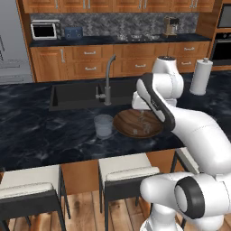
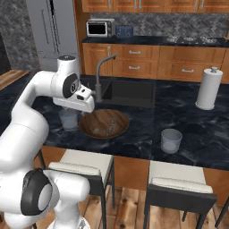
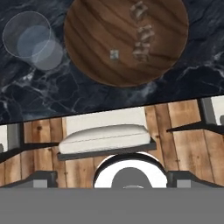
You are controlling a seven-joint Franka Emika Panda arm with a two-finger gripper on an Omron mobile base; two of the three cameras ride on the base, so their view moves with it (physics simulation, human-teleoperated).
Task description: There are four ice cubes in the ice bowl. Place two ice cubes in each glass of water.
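Although they are glassy and hard to make out, the ice cubes (image 3: 141, 33) are seen in the upper middle of the hand view. Three are lined up in a short column and a fourth, smaller-looking one (image 3: 114, 54) is set apart to their left. All four are held in the ice bowl (image 3: 87, 52), whose brown grain takes up the top centre of that frame. In the left base view the cubes (image 1: 141, 128) are found at the frame's centre, inside the bowl (image 1: 124, 121). In the right base view they (image 2: 106, 130) are seen in the bowl (image 2: 96, 118) left of centre.

One glass of water (image 3: 33, 39) is placed just beside the bowl, at the upper left of the hand view. It is also seen left of the bowl in the left base view (image 1: 103, 125) and left of it in the right base view (image 2: 68, 118). The second glass (image 2: 171, 140) is set well apart, at the right of the right base view. Bowl and glasses are carried by the dark marble counter (image 1: 45, 135).

The gripper (image 3: 111, 178) is shown at the bottom of the hand view, its finger tips (image 3: 43, 177) spread wide with nothing held between them. The cubes are kept well clear of it, towards the top of that frame, and a cushioned stool (image 3: 105, 135) is seen between. In both base views the white hand is hung above the bowl, apart from the cubes.
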